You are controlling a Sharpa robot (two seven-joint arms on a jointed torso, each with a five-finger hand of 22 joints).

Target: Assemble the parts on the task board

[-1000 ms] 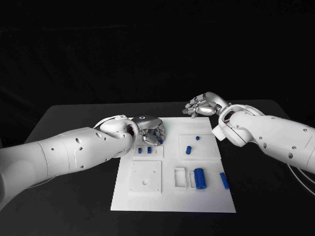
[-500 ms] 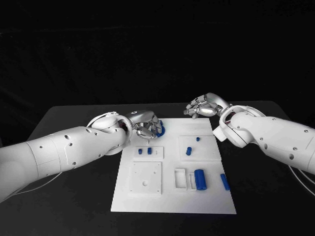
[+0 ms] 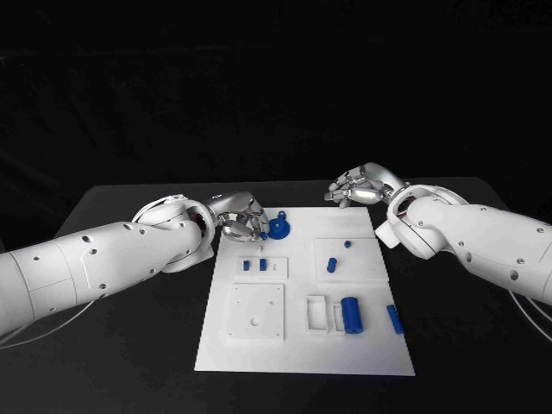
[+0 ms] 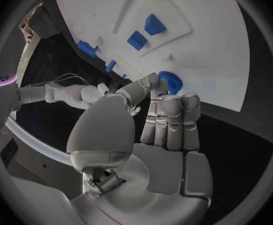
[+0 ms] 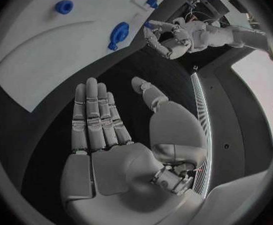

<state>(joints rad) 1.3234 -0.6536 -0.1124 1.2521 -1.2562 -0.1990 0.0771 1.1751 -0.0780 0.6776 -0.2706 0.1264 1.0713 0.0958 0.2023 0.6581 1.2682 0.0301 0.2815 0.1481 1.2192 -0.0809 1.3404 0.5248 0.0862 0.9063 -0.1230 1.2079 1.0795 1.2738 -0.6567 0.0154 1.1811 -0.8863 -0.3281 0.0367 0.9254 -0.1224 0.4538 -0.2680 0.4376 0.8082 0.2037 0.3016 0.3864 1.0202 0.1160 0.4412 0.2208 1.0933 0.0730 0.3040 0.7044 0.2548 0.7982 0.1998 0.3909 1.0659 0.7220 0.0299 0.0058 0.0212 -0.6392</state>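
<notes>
The white task board (image 3: 304, 349) lies mid-table. A blue gear-like part (image 3: 280, 229) lies flat near the board's far left corner. My left hand (image 3: 240, 226) is just left of it, fingertips (image 4: 164, 99) and thumb pointing at the gear (image 4: 171, 82). In the right wrist view a small gap separates the gear (image 5: 119, 34) from the left hand (image 5: 168, 39). My right hand (image 3: 362, 186) hovers past the board's far right corner, flat and open (image 5: 105, 135), holding nothing.
Two small blue blocks (image 3: 255, 265) stand in a raised square left of centre. A blue peg (image 3: 331, 264) and a smaller one (image 3: 346, 242) are in the right square. A blue cylinder (image 3: 349, 313) and a bar (image 3: 393, 317) lie nearer me.
The left hand has drawn back to the left, uncovering the blue gear, which stays near the far left corner. The right hand has hardly moved.
</notes>
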